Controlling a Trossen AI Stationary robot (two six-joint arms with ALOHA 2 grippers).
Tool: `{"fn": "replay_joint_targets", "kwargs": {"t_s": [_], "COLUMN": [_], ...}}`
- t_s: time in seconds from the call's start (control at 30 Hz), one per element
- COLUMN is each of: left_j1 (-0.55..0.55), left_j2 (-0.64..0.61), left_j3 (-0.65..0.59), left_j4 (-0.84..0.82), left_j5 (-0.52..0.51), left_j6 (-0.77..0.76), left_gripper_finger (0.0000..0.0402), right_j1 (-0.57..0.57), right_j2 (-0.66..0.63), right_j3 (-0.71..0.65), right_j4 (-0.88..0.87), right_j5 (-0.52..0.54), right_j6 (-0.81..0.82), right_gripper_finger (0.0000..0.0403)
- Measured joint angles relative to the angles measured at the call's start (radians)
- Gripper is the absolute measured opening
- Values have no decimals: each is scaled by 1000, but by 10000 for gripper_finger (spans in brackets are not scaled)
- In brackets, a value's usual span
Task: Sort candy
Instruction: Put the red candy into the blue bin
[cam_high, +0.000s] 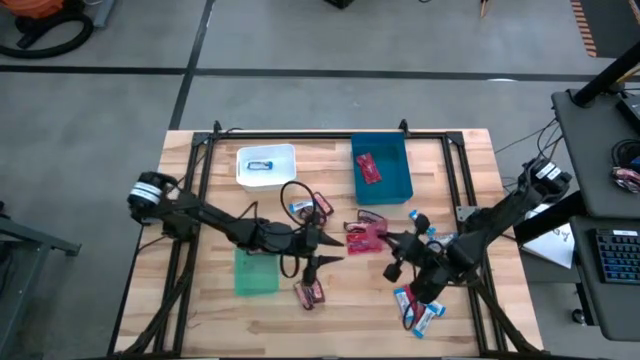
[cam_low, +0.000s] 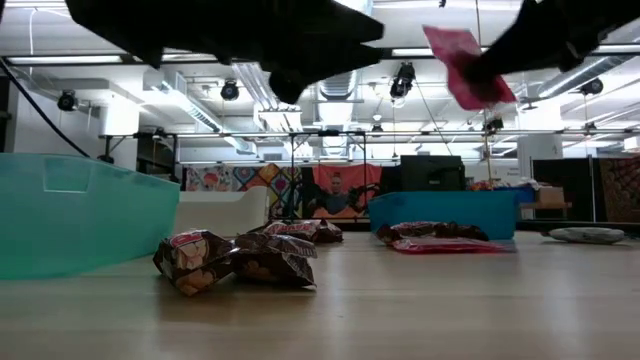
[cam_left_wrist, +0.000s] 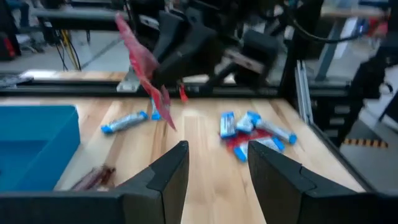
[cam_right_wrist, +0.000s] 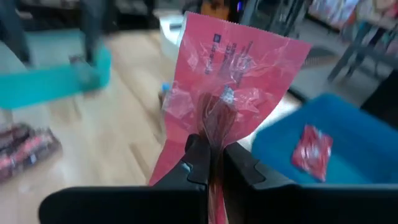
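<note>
My right gripper (cam_right_wrist: 211, 163) is shut on a red crinkly packet (cam_right_wrist: 236, 81) and holds it up over the table's middle, near the blue bin (cam_high: 381, 168); the low view shows that packet (cam_low: 465, 65) high above the table. My left gripper (cam_left_wrist: 217, 168) stands open and holds nothing, left of the packet (cam_high: 368, 237), pointing toward the table's right. One red packet (cam_high: 368, 167) lies in the blue bin. Blue-and-white bars (cam_high: 415, 310) lie at the near right, brown bars (cam_low: 240, 260) on the wood near the green bin (cam_high: 255, 272). The white bin (cam_high: 266, 165) holds a blue-and-white bar. My right gripper pinches the red packet between its two fingers at a gathered crease (cam_right_wrist: 214, 134) around the packet's middle. The wrapper bunches at the fingers and fans out flat beyond them. The packet is lifted clear of the table and tilted (cam_low: 470, 75).
More red packets (cam_low: 440, 243) lie on the table in front of the blue bin (cam_low: 450, 212). Blue-and-white bars (cam_left_wrist: 255, 134) are scattered ahead of my left gripper. A black frame (cam_high: 300, 133) runs along the table's edges. The two arms stand close together over the middle.
</note>
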Motion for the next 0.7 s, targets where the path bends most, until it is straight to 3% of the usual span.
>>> {"fn": "replay_joint_targets", "kwargs": {"t_s": [0.2,0.3,0.7], "left_j1": [37,52,64], "left_j2": [87,101,108], "left_j3": [24,27,27], "left_j4": [168,204,270], "left_j5": [0,-3,-3], "left_j6": [-43,-53,-44], "left_gripper_finger": [149,149,149], "right_j1": [0,0,-24], "right_j2": [43,45,46], "right_j3": [0,0,1], "right_j4": [273,325,372], "right_j5": [34,34,36], "right_j6": [-250,-321,-339], "right_gripper_finger": [13,13,13]}}
